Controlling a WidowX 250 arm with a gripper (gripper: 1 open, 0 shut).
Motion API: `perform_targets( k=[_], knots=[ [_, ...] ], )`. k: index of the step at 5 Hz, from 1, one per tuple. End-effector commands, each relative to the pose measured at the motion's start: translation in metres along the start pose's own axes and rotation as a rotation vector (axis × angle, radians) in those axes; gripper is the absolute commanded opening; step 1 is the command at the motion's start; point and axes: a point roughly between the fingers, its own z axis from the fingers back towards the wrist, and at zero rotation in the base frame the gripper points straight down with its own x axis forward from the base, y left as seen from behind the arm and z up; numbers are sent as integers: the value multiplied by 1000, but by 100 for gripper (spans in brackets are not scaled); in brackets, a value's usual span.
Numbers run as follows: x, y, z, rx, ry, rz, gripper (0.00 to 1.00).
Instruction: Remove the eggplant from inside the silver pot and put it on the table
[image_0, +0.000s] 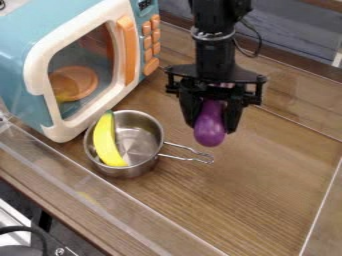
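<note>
Gripper (211, 118) pointing straight down, clamped on the eggplant (210, 127), above the table (267, 200).

The black arm descends vertically from the top of the view, wrist upright, fingers directed at the tabletop. The two fingers are pressed against opposite sides of the purple eggplant, which hangs between them with its rounded lower end protruding below the fingertips. The eggplant's long axis is near vertical; its upper end is hidden inside the gripper. It is clear of the silver pot (130, 143), to the pot's right, roughly over the tip of the wire handle. A yellow banana toy (106, 140) leans inside the pot. The toy microwave (74, 60) stands behind the pot.
</note>
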Motion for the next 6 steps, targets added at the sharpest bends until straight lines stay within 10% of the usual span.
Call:
perform_targets(
  k=[1, 2, 3, 6],
  knots=[
    [13, 3, 11, -13, -38, -64, 0],
    [17, 7, 12, -13, -34, -117, 0],
    [5, 4, 1, -13, -29, -176, 100],
    [-2, 9, 0, -33, -42, -265, 100]
  ],
)
